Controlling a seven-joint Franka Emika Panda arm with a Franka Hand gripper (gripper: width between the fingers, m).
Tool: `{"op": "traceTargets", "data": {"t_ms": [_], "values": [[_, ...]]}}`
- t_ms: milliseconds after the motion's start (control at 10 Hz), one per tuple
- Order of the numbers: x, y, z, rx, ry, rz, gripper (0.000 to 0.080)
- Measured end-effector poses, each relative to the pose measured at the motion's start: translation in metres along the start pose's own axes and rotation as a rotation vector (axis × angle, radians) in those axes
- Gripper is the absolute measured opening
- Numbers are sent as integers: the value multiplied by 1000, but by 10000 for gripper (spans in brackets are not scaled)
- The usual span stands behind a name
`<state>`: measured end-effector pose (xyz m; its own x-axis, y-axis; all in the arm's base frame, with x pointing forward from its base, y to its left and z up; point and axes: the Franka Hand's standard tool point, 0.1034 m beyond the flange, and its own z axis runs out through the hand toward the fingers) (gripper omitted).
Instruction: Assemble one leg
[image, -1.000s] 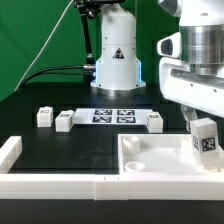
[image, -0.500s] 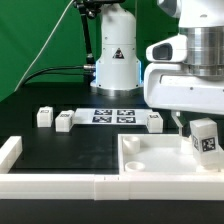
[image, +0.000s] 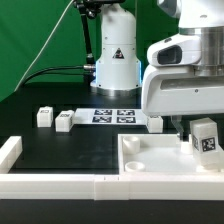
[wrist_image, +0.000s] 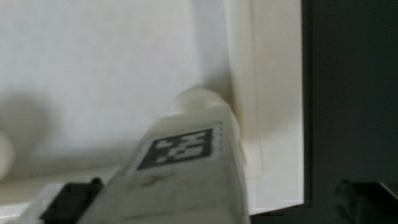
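Note:
One leg (image: 206, 138), a small white block with a black-and-white tag, stands upright in the near right corner of the big white panel (image: 150, 160). My gripper (image: 190, 127) hangs over it. In the wrist view the leg (wrist_image: 178, 170) rises between my two dark fingertips (wrist_image: 71, 203), with a gap on one side, so the gripper (wrist_image: 217, 208) is open and not clamped on it. Three more legs (image: 44, 116) (image: 64, 120) (image: 155, 122) lie on the black table.
The marker board (image: 112, 116) lies behind the panel, between the loose legs. A white L-shaped fence (image: 10, 150) runs along the table's front and left. The arm's base (image: 115, 60) stands at the back.
My gripper has turned in place over the leg. The leg stays standing in the panel's corner.

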<state>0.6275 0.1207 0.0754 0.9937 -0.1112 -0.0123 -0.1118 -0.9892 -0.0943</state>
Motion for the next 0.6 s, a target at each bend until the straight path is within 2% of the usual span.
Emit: {"op": "traceTargets", "data": {"t_ms": [100,200,300,400,600], "values": [[0,0,0,0,0,0,601],[0,0,0,0,0,0,426],[0,0,0,0,0,0,426],[0,0,0,0,0,0,291],[0,0,0,0,0,21,291]]}}
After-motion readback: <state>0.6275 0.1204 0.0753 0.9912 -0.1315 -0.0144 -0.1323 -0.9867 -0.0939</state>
